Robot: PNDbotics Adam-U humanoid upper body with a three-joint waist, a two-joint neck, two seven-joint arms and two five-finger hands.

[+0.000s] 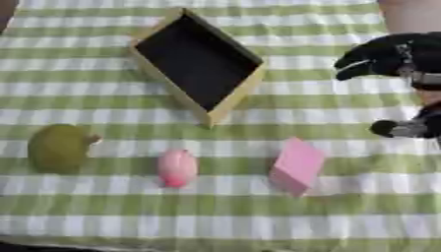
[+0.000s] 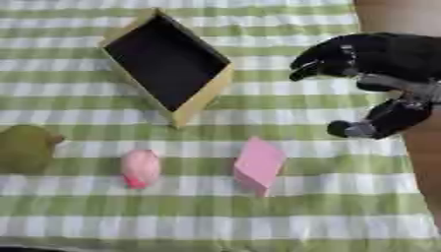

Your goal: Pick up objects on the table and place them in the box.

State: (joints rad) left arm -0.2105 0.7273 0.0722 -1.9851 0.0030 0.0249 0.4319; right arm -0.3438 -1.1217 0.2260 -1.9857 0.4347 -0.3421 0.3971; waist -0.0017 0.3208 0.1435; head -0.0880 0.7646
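A wooden box [image 1: 197, 61] with a dark inside lies askew at the upper middle of the table, and nothing shows in it. In a row nearer the front lie an olive-green rounded object [image 1: 58, 147] at the left, a small pink rounded object [image 1: 176, 168] in the middle and a pink block [image 1: 297, 165] to its right. My right hand [image 2: 366, 59] hovers at the right edge, above and to the right of the pink block and apart from it. Its fingers are spread and relaxed, thumb [image 2: 379, 123] lower down, holding nothing. My left hand shows in neither view.
A green and white checked cloth [image 1: 258, 216] covers the table. A bare tan strip [image 2: 426, 167] runs down the right edge past the cloth. The cloth's front and right parts carry no objects.
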